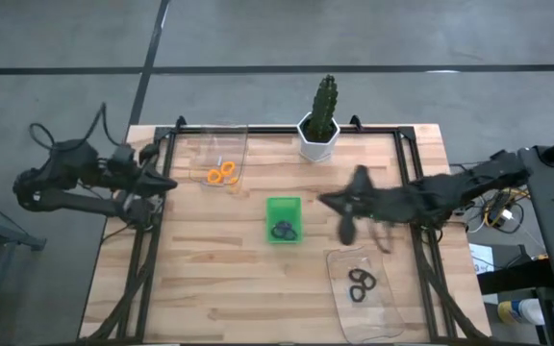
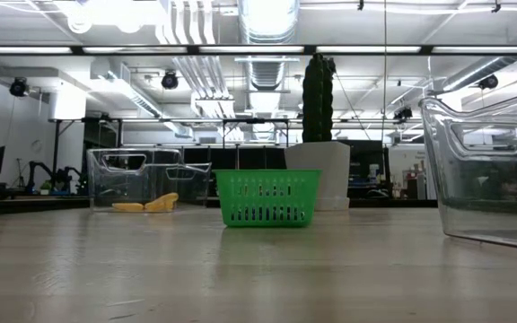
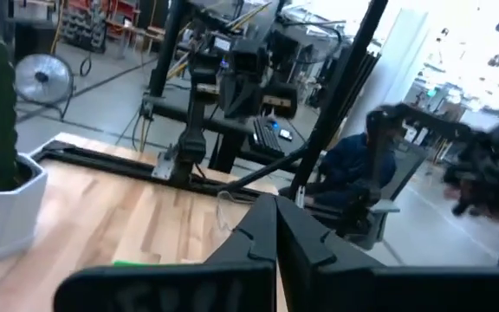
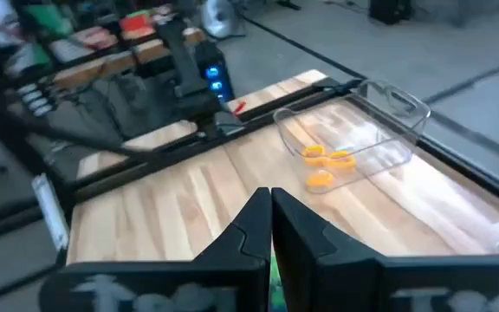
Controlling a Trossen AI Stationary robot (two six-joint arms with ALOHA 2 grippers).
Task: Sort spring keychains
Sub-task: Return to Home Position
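Keychains sit in three bins on the desk [image 1: 210, 279]. Orange spring keychains [image 1: 221, 174] lie in the clear tray [image 1: 195, 144] at the far left, beside the cactus pot [image 1: 317, 144]. Dark spring keychains [image 1: 284, 231] sit in the green tray [image 1: 284, 205] mid-desk; we read them as purple, but from above they could pass for black. Black spring keychains [image 1: 359, 284] lie in the second clear tray [image 1: 378, 322] at the near right.

Left claw [image 1: 168, 183] hangs at the desk's left edge, level with the orange batch. Its fingers are pressed tip to tip and it holds nothing.

Right claw [image 4: 271, 198] hangs over the desk just right of the green tray, between it and the right rail. We see its fingers closed together, also empty.
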